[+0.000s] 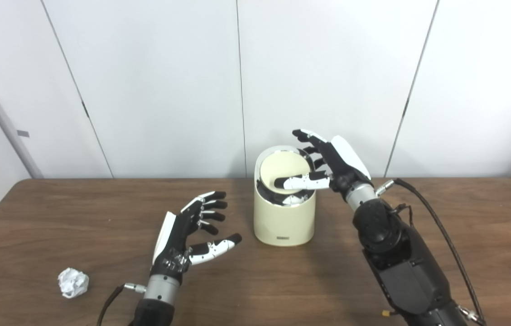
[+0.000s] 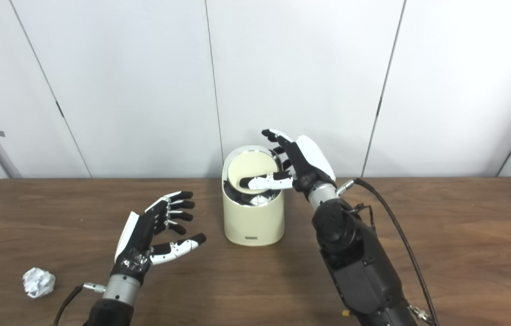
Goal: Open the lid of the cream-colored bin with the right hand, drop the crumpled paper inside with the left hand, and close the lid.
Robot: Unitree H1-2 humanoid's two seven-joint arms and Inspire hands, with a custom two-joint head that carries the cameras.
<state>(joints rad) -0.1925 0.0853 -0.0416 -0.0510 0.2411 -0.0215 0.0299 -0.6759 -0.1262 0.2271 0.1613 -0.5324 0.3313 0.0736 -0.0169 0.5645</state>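
A cream-colored bin stands at the middle of the wooden table. Its round lid is shut, and a shiny chrome rim shows around it. My right hand is at the bin's top right with its fingers spread; the thumb lies across the lid and the other fingers reach behind the rim. A crumpled white paper ball lies near the table's front left. My left hand hovers open and empty left of the bin, well to the right of the paper.
White wall panels rise right behind the table's back edge. A black cable runs along my right forearm. Bare wood stretches to the right of the bin and in front of it.
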